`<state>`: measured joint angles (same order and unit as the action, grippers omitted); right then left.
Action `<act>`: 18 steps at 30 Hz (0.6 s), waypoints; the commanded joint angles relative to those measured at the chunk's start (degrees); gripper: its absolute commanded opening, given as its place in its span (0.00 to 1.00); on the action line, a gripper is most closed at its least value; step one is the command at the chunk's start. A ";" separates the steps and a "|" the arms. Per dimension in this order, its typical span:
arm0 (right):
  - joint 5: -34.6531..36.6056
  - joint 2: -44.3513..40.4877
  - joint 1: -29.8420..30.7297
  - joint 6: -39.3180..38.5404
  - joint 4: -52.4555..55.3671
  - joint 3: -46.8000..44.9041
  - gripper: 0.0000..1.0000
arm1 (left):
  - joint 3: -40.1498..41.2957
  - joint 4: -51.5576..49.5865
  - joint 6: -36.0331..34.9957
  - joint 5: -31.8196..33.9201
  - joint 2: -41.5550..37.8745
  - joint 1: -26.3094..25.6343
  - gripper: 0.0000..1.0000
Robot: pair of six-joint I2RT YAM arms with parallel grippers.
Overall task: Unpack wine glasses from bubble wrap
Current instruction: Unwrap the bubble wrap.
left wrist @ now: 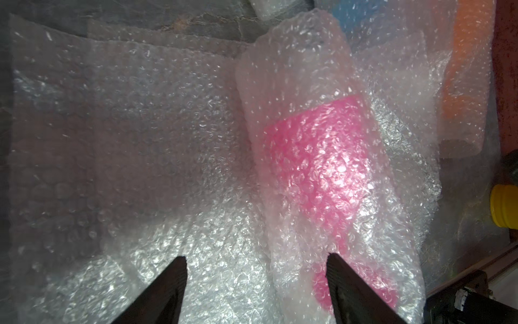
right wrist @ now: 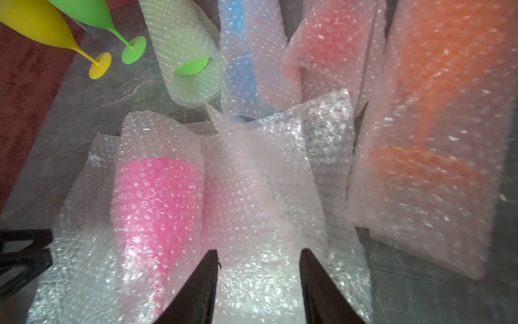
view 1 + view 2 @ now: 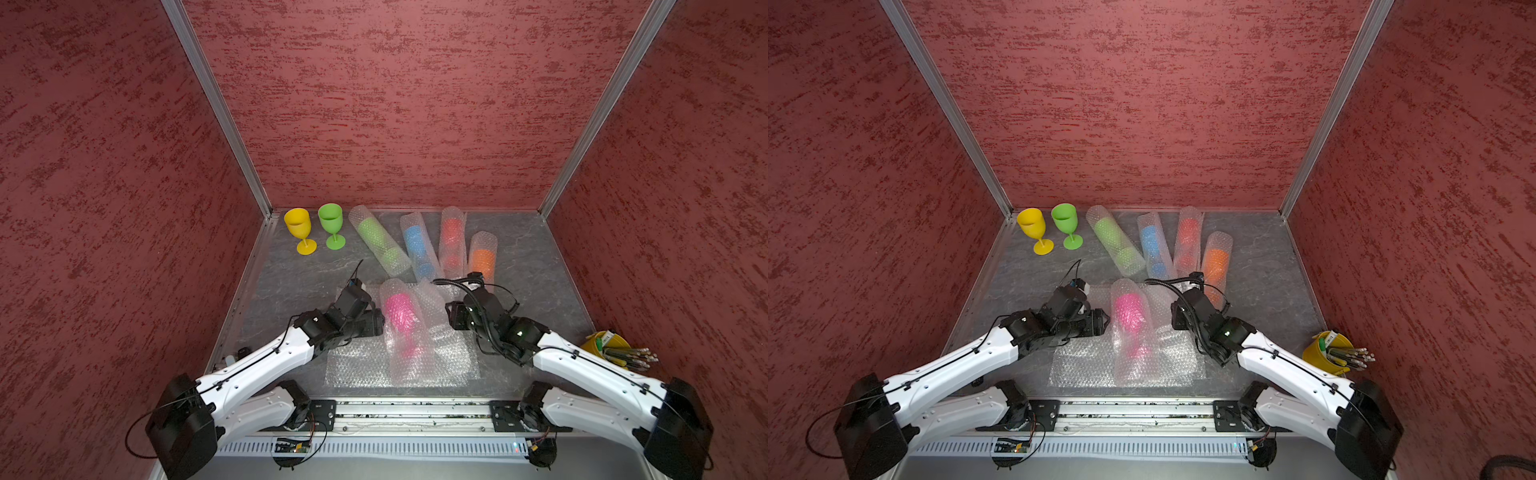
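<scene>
Two end effectors bracket one roll. The pink plastic stemmed goblet (image 3: 399, 320) lies on its side inside a loosened tube of clear bubble wrap (image 3: 409, 365). It sits mid-worktop between them, on top of a flat bubble wrap sheet (image 3: 357, 368).

Left end effector (image 1: 256, 256) has its jaws spread wide with nothing pinched. In its wrist view the pink goblet's stem end lies right by one finger (image 1: 353, 289), with the bowl pointing away.

Right end effector (image 2: 258, 250) is parted too, with a narrower gap. It's over a loose flap of wrap just beside the goblet's bowl, and I can't tell if the fingers touch it.

At the back of the grey marbled worktop (image 3: 291, 282), a bare yellow goblet (image 3: 300, 230) and a bare green goblet (image 3: 331, 224) stand upright. Next to them four wrapped ones lie down: a green roll (image 3: 376, 243), a blue roll (image 3: 417, 249), a red roll (image 3: 452, 241) and an orange roll (image 3: 482, 257).
</scene>
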<state>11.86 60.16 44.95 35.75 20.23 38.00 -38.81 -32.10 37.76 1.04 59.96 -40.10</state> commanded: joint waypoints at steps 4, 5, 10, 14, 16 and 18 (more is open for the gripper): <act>-7.54 7.85 3.27 -3.49 0.32 4.80 0.29 | -3.05 -4.99 -0.65 -4.98 -4.42 6.00 0.80; -7.48 9.42 3.86 -3.54 0.62 5.44 0.29 | -3.57 -5.75 -0.93 -4.99 -5.22 6.68 0.80; -8.49 18.06 7.64 -4.02 1.56 9.83 0.28 | -7.72 -10.72 -2.52 -3.64 -10.03 9.52 0.80; -11.86 22.73 12.21 -4.75 -0.26 16.27 0.24 | -11.82 -14.60 -3.61 -0.79 -12.90 10.14 0.80; -14.39 25.83 13.94 -4.45 -2.15 20.03 0.22 | -13.95 -16.41 -3.80 0.97 -14.29 10.21 0.80; -16.83 29.06 15.35 -4.19 -4.05 23.78 0.22 | -15.87 -17.87 -3.83 2.47 -15.59 10.22 0.79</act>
<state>0.05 86.74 58.54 31.88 20.38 57.39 -52.27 -45.84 35.27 0.32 45.98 -30.20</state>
